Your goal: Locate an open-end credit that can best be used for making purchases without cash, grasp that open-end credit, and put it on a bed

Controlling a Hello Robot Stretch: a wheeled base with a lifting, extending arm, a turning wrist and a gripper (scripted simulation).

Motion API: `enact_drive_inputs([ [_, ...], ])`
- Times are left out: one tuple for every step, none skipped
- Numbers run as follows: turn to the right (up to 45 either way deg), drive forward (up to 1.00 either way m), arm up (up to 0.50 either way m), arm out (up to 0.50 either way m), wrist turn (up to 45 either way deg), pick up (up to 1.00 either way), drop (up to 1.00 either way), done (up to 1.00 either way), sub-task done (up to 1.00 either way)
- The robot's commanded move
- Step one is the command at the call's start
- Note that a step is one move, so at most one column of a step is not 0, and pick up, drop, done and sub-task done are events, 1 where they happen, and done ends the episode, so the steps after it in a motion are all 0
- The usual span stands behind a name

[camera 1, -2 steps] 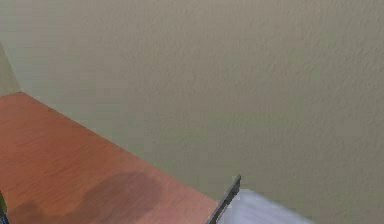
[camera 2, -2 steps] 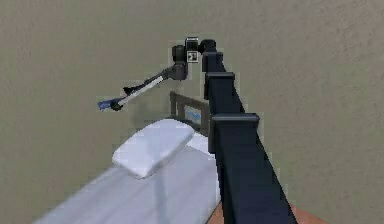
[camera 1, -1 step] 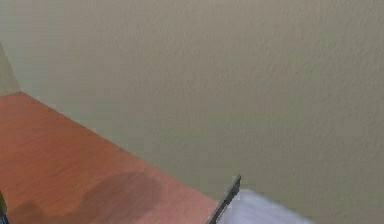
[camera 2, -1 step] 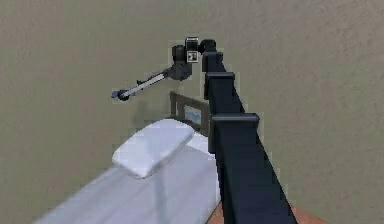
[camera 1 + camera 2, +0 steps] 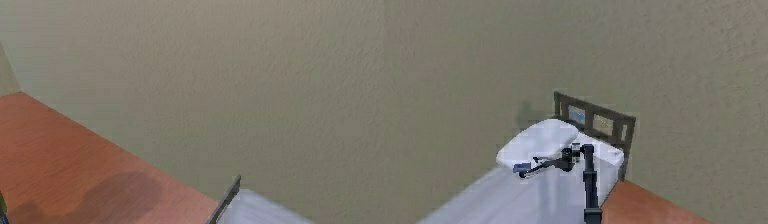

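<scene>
A bed [image 5: 489, 198] with pale sheets runs from the arm side view's lower left up to a dark wooden headboard [image 5: 598, 116]. A white pillow [image 5: 549, 138] lies against the headboard. My arm [image 5: 591, 188] rises from the bottom edge, and the gripper [image 5: 530, 170] reaches left over the sheet just below the pillow. I cannot tell whether it holds anything, and I make out no card. In the forward view's lower right corner, a corner of the bed [image 5: 268, 210] and the headboard's dark edge [image 5: 230, 196] appear.
Reddish-brown wooden floor [image 5: 60, 160] spreads across the forward view's lower left and meets a plain beige wall [image 5: 220, 80]. The same floor [image 5: 652, 206] lies right of the bed in the arm side view, with the beige wall [image 5: 474, 70] behind the headboard.
</scene>
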Motion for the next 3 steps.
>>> enact_drive_inputs([
  [0.0,0.0,-0.32,0.0,0.0,0.0,0.0,0.0,0.0],
  [0.0,0.0,0.0,0.0,0.0,0.0,1.0,0.0,0.0],
  [0.0,0.0,0.1,0.0,0.0,0.0,0.0,0.0,0.0],
])
